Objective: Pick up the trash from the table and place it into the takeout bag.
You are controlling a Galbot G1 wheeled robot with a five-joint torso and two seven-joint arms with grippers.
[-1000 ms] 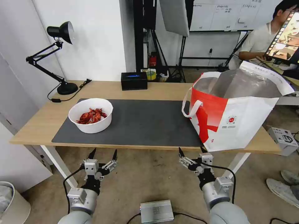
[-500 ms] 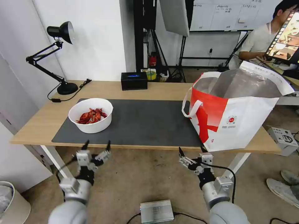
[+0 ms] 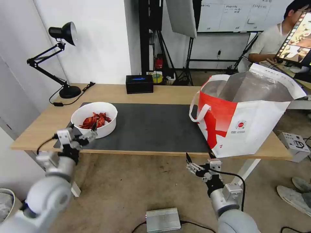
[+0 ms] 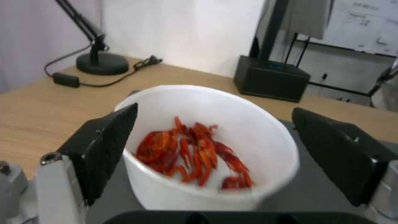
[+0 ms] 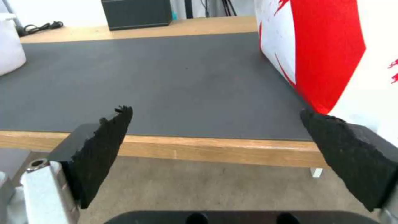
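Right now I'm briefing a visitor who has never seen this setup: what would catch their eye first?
Probably the big white-and-red bag standing open on the table's right end, its silver lining showing. Next, the white bowl of red shells on the left of the dark mat, with the left pincer open at its near side. The right pincer is open just short of the table's near edge.

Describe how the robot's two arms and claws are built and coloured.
Both arms have rounded silver-grey metallic links with boxy silver wrist blocks and a thin black cable looping alongside. The left claw and right claw each have two black, tapered fingers with rough dark pads on silver mounts.
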